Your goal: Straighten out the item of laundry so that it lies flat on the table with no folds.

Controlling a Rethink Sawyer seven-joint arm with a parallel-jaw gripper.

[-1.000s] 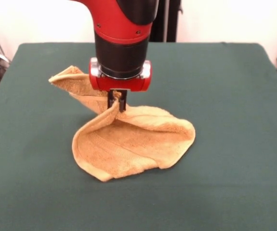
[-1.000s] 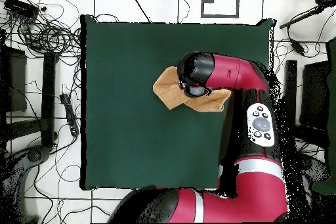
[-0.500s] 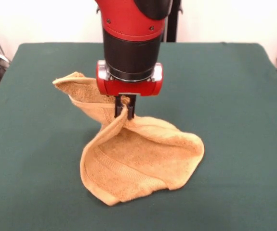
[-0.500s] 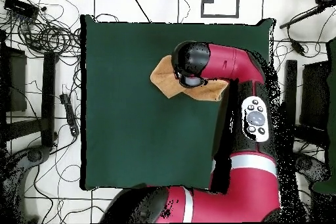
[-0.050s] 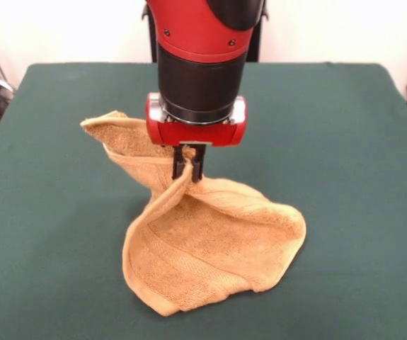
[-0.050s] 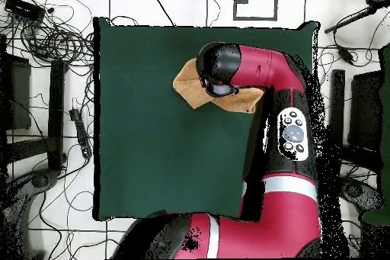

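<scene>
The item of laundry (image 5: 210, 244), a golden-orange terry towel, is twisted and folded, partly lifted off the dark green table (image 5: 345, 142). My gripper (image 5: 187, 166) is shut on a raised fold near the towel's middle. One end trails back to the left on the cloth, and the other end drapes down toward the table's near side in a curled loop. From overhead, the arm covers most of the item of laundry (image 6: 187, 85); only its left corner and a strip under the arm show on the table (image 6: 152, 142).
Cables and stands (image 6: 46, 36) lie on the floor beside the table in the overhead view. The red arm (image 6: 286, 120) reaches across the table's right part.
My gripper has carried the pinched fold toward the table's near side and slightly right in the front view. The towel's lower loop has slid that way too.
</scene>
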